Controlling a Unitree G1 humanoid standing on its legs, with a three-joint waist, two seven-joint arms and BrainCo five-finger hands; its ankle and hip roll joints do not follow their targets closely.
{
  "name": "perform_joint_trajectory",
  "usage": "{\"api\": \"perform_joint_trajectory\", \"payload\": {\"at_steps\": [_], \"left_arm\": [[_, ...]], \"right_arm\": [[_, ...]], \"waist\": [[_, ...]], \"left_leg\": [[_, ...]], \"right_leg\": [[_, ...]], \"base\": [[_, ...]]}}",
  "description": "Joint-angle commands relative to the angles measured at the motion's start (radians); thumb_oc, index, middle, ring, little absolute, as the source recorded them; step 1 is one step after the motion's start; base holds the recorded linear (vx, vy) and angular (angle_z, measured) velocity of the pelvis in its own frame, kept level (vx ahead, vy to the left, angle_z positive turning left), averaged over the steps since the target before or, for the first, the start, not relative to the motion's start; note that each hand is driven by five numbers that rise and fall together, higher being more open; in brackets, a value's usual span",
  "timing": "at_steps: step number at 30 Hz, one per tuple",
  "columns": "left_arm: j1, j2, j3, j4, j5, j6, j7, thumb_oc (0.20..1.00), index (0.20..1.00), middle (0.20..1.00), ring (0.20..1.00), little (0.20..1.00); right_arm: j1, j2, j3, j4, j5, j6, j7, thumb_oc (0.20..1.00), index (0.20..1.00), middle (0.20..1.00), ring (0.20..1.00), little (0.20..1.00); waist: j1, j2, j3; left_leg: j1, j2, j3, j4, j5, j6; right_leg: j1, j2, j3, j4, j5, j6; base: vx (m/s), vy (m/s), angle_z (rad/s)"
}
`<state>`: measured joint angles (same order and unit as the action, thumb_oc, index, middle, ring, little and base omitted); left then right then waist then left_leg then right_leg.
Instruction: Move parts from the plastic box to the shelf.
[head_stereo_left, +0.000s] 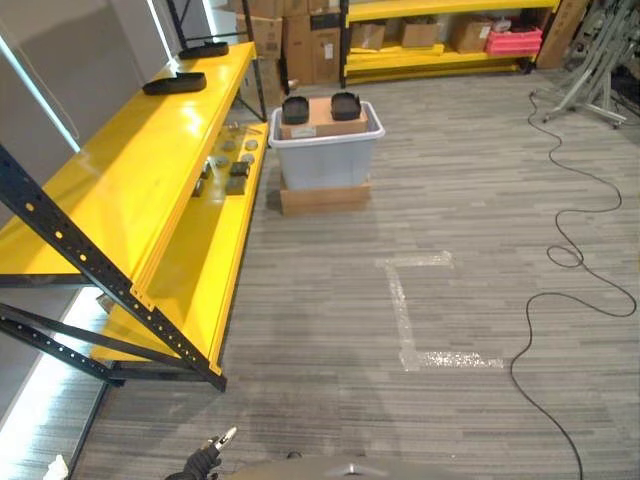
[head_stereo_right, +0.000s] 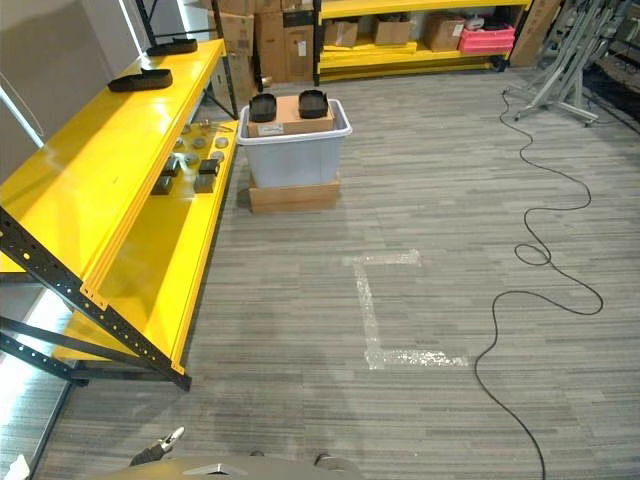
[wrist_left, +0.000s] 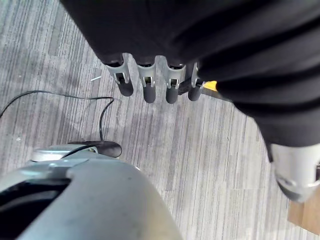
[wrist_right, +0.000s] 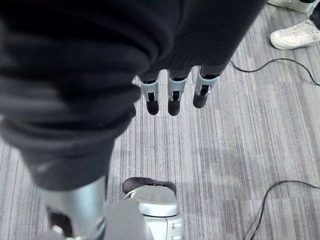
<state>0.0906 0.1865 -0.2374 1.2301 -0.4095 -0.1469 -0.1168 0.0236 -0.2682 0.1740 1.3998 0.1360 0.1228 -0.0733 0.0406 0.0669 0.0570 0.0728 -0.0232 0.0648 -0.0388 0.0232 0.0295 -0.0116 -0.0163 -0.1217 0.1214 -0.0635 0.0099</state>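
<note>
Both hands hang low over the grey floor (head_stereo_left: 330, 330) with fingers straight and nothing in them: the left hand (wrist_left: 150, 82) is cut off at the eye view's bottom edge, and the right hand (wrist_right: 172, 95) has a person's white shoe (wrist_right: 295, 35) beyond it. Farther off, the grey plastic box (head_stereo_left: 325, 150) sits on a cardboard base beside the yellow shelf (head_stereo_left: 150, 150), with two dark parts (head_stereo_left: 320, 107) on a carton in it. Small parts (head_stereo_left: 232, 165) on the lower shelf level are hard to make out.
</note>
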Motion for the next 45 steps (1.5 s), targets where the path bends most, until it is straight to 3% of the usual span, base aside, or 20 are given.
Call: {"api": "perform_joint_trajectory", "payload": {"at_steps": [1,6,20,30,35,40,43,45], "left_arm": [[-0.031,0.013,0.021,0.019,0.010,-0.005,-0.003,1.000,1.000,1.000,1.000,1.000],[-0.034,0.010,0.029,0.022,-0.003,0.003,0.089,1.000,1.000,1.000,1.000,1.000],[-0.043,0.000,0.048,0.053,-0.002,0.066,0.163,1.000,1.000,1.000,1.000,1.000],[-0.071,0.006,0.085,0.079,0.021,0.099,0.161,1.000,1.000,1.000,1.000,1.000],[-0.083,0.007,0.105,0.078,-0.017,0.077,0.153,1.000,1.000,1.000,1.000,1.000],[-0.088,0.009,0.116,0.065,-0.023,0.084,0.142,1.000,1.000,1.000,1.000,1.000],[-0.097,0.010,0.112,0.071,-0.008,0.135,0.120,1.000,1.000,1.000,1.000,1.000],[-0.106,0.015,0.101,0.066,-0.031,0.142,0.136,1.000,1.000,1.000,1.000,1.000]], "right_arm": [[-0.033,-0.007,0.011,0.090,-0.032,-0.008,0.004,1.000,1.000,1.000,1.000,1.000],[-0.030,-0.004,0.010,0.095,-0.030,-0.014,0.005,1.000,1.000,1.000,1.000,1.000],[-0.035,0.005,0.015,0.095,-0.019,-0.012,-0.008,1.000,1.000,1.000,1.000,1.000],[-0.053,0.030,0.048,0.036,0.015,0.063,-0.036,1.000,1.000,1.000,1.000,1.000],[-0.059,0.025,0.028,0.009,0.101,0.018,-0.061,1.000,1.000,1.000,1.000,1.000],[-0.057,0.015,0.001,-0.009,0.124,0.016,-0.053,1.000,1.000,1.000,1.000,1.000],[-0.052,0.016,-0.034,-0.005,0.175,-0.042,-0.050,1.000,1.000,1.000,1.000,1.000],[-0.060,0.008,-0.047,-0.031,0.197,-0.060,-0.055,1.000,1.000,1.000,1.000,1.000]], "waist": [[0.010,-0.047,-0.015],[0.014,-0.053,-0.011],[0.017,-0.053,-0.012],[0.013,-0.063,-0.017],[0.011,-0.069,-0.012],[0.009,-0.074,-0.005],[-0.006,-0.069,0.021],[-0.025,-0.056,0.048]], "left_leg": [[-0.007,0.009,0.011,-0.048,-0.023,-0.047],[-0.004,0.008,0.007,-0.048,-0.023,-0.046],[0.000,0.001,0.002,-0.048,-0.026,-0.043],[-0.003,-0.001,0.003,-0.048,-0.024,-0.041],[-0.001,-0.006,0.002,-0.048,-0.024,-0.037],[-0.001,-0.014,0.012,-0.042,-0.030,-0.026],[-0.011,-0.027,0.021,-0.014,-0.047,0.005],[-0.032,-0.040,0.029,0.019,-0.055,0.038]], "right_leg": [[0.081,-0.079,-0.021,-0.209,0.129,0.120],[0.085,-0.078,-0.025,-0.209,0.129,0.122],[0.093,-0.086,-0.032,-0.209,0.128,0.122],[0.086,-0.088,-0.023,-0.209,0.136,0.120],[0.087,-0.090,-0.016,-0.209,0.140,0.124],[0.087,-0.101,-0.009,-0.206,0.147,0.131],[0.042,-0.121,0.015,-0.101,0.121,0.137],[-0.047,-0.129,0.033,0.080,0.122,0.141]], "base": [[0.00,0.000,0.00],[0.00,0.000,0.00],[0.00,0.001,0.01],[0.00,0.000,0.00],[0.01,0.015,0.00],[0.05,0.060,-0.05],[0.07,0.207,-0.22],[0.01,0.257,-0.18]]}}
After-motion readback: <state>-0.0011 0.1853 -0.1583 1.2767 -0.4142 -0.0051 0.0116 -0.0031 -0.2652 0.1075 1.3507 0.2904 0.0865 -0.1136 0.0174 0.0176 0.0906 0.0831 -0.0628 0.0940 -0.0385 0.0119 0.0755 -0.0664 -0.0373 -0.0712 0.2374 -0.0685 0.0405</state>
